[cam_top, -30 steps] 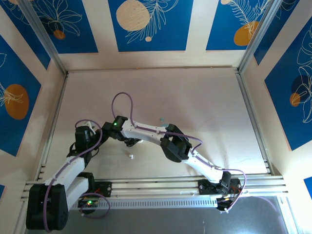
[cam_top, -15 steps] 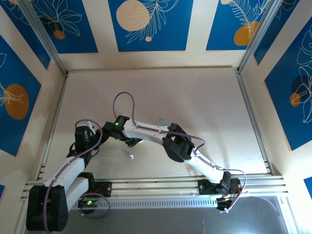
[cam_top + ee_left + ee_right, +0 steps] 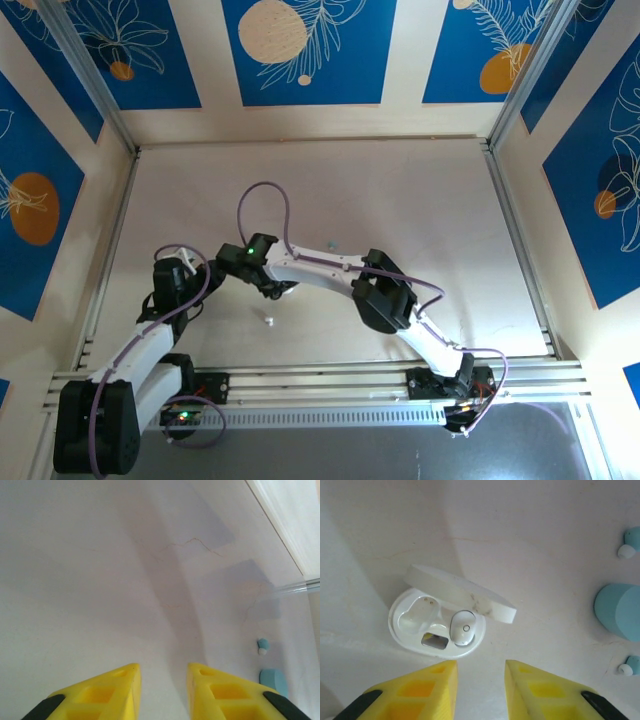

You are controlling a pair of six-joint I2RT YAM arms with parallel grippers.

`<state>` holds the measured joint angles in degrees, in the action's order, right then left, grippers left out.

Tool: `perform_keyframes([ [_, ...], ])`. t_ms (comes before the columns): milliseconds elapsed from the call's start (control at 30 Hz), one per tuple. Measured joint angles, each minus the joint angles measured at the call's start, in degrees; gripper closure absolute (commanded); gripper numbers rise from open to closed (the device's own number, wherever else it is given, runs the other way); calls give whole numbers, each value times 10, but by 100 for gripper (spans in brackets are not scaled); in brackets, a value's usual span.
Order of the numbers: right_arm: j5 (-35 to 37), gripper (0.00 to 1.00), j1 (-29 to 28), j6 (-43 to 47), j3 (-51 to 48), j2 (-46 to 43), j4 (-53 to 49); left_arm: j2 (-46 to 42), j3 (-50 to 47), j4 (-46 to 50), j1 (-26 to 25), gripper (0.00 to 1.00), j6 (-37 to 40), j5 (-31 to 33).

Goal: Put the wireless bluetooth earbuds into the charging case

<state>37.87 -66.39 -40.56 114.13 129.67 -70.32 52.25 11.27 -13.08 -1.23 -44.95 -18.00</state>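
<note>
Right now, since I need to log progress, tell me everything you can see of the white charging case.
The white charging case is a glossy oval plastic shell lying flat on the table, its hinged lid raised open, faintly stained on the edge. Inside, one socket holds a white earbud; the other socket is empty. A small metallic patch sits at the front between them. Outside, only the table touches it.

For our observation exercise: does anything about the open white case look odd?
Yes: the white case holds one white earbud; its other socket is empty, and brownish specks mark that socket and the lid.
</note>
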Motion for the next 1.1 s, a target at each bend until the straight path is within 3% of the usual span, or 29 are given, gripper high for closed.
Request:
perform_keyframes([
  [367,-81,57,16,3,-304,-268,227,-24,0,-10,-25,72,5,-19],
  [667,-181,49,70,-2,-550,-479,426,-78,0,-11,-119,70,40,7],
  [833,-256,41,130,-17,-676,-573,535,-102,0,-12,-176,60,73,35],
  [1100,-376,33,207,-43,-792,-639,652,-143,0,-16,-244,31,124,91],
])
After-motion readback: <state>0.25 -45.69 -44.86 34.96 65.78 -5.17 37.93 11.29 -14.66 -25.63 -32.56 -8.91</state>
